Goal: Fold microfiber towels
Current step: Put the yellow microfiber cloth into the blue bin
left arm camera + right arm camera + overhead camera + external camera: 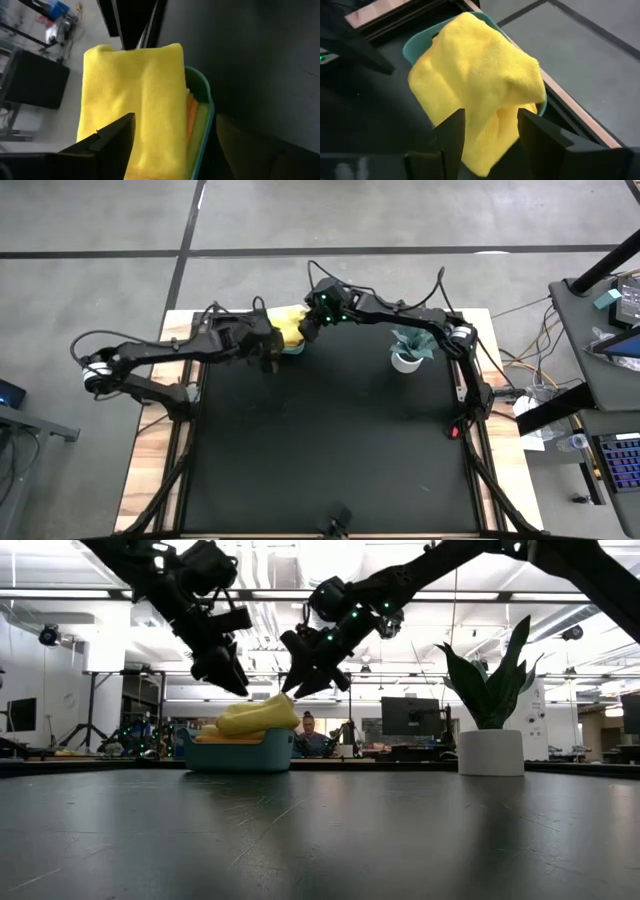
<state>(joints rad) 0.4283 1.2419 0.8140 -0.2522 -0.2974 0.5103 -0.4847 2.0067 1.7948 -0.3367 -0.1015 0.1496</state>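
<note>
The right end effector (pixel 490 132) hangs just above the near edge of a yellow towel (pixel 477 82); its two dark fingers (pixel 452 137) stand spread, with a fold of yellow cloth showing in the gap between them, though I cannot tell whether they touch it. In the overhead view this end effector (pixel 308 328) sits at the upper middle of the frame, right beside the towel (pixel 287 325).

The left end effector (pixel 268 352) comes in from the left of that frame and hovers at the other side of the same pile. In its own wrist view one dark finger (pixel 107 145) shows at the lower left, against the towel (pixel 135 105), and the other at the lower right, with nothing pinched; the fingers stand apart.

The yellow towel is soft and finely ribbed, loosely folded and heaped on top of a teal bin (pixel 202 95), draping over its rim (in the level view it bulges above the bin (pixel 238 754) like a rounded mound (pixel 258 717)). Beneath it, along the bin's inner edge, an orange cloth (pixel 191 115) and a lime green cloth (pixel 199 132) lie stacked flat.

The bin stands at the far edge of the dark surface (pixel 330 440), upper middle of the overhead frame. A potted plant (pixel 410 350) in a white pot stands well apart to the right.
</note>
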